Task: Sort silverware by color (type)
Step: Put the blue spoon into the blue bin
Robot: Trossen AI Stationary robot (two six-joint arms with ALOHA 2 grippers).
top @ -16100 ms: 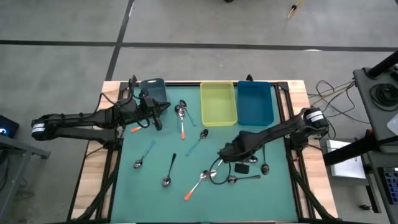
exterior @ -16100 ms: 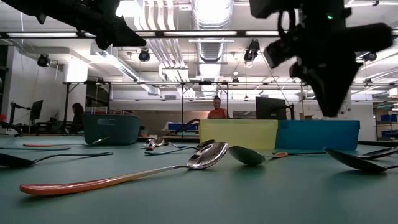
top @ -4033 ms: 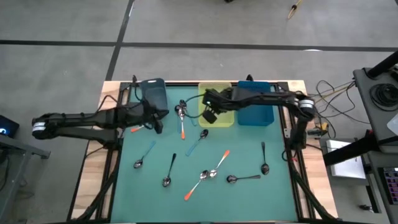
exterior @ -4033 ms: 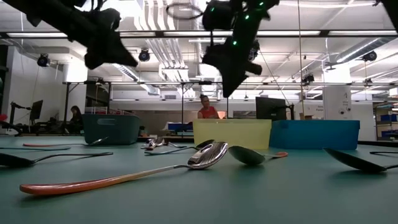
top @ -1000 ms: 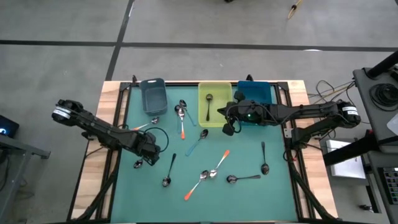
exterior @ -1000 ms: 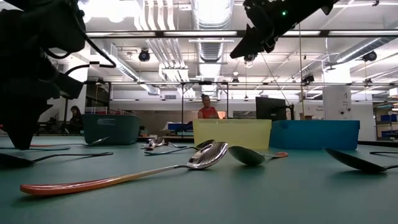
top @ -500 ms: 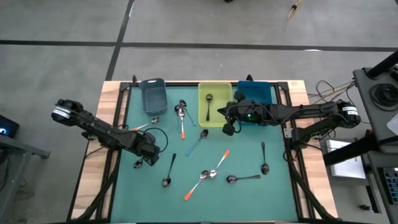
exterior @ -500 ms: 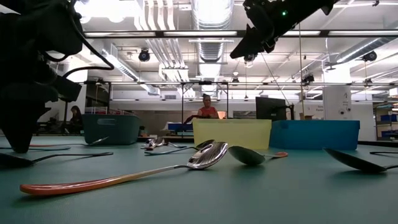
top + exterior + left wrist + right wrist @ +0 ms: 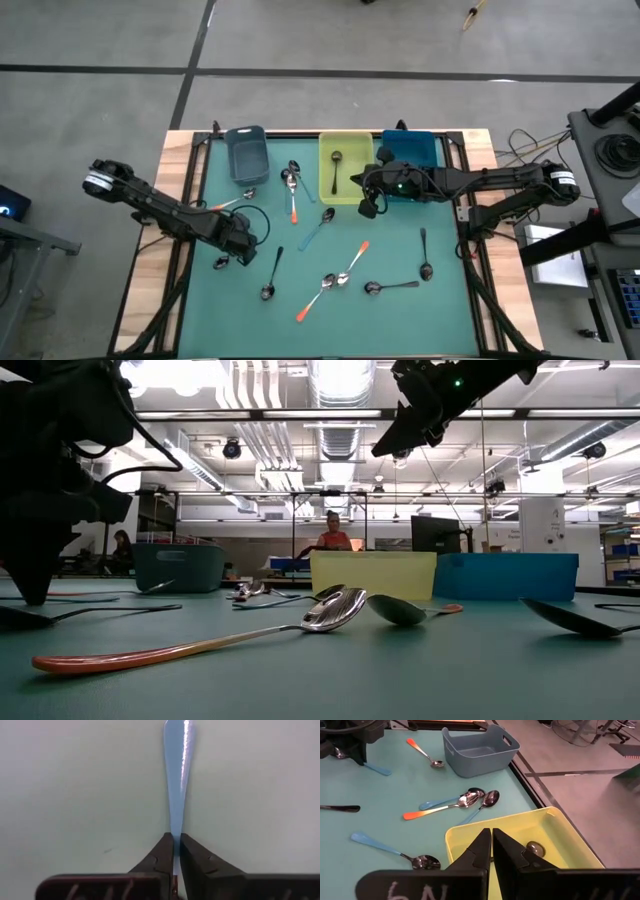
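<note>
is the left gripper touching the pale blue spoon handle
Touching. The left wrist view shows the left gripper with jaws closed on the pale blue spoon handle.

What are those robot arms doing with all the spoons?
They are sorting spoons by handle colour. The left gripper is down on the green table and has just pinched shut on the handle of a pale blue spoon. The right gripper is shut and empty, hanging above the near edge of the yellow bin, which already holds one dark-handled spoon. The grey bin looks empty, and about a dozen spoons lie loose on the table.
</note>
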